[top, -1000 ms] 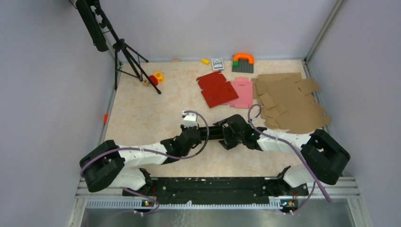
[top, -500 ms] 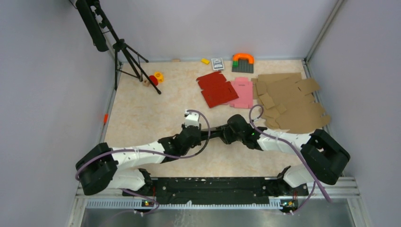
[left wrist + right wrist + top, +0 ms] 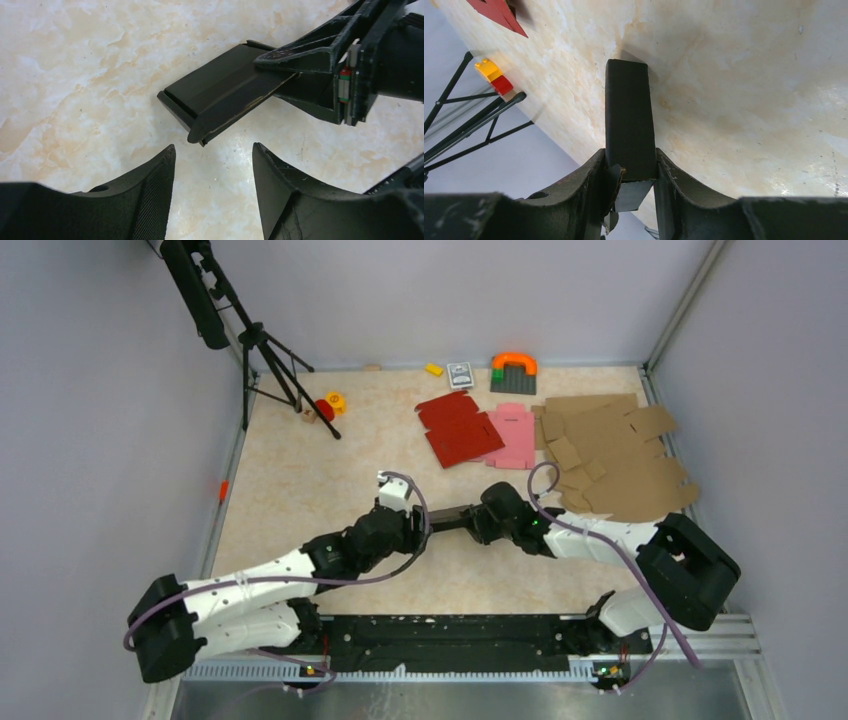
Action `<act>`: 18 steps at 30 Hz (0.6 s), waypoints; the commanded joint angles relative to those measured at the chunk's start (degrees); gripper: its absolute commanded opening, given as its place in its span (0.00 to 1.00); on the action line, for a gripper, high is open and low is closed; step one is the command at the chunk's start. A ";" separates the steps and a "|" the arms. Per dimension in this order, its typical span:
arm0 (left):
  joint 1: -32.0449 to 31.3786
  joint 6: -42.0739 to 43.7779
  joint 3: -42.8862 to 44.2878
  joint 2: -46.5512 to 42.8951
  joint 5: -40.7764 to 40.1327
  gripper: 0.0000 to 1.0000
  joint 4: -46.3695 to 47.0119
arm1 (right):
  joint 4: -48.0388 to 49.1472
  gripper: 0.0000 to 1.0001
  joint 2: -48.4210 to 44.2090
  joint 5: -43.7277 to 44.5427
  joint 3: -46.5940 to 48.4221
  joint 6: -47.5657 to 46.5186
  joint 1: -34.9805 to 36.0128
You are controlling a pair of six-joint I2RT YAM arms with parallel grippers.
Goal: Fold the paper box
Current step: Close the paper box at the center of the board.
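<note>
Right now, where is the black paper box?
In the top view the paper box is near the middle of the table, held by the right tool, its free end just ahead of the open left tool.

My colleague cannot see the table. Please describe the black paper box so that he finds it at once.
Find the middle of the marbled table. The paper box is the narrow piece clamped in the right end effector, pointing toward the left end effector. Unlike the red blank, pink blank and brown cardboard lying flat farther back, it alone is black and folded.
</note>
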 commanded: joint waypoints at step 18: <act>-1.42 27.40 -20.15 -22.67 14.49 0.99 24.72 | -26.87 0.36 -16.15 -10.45 9.28 -19.56 -9.70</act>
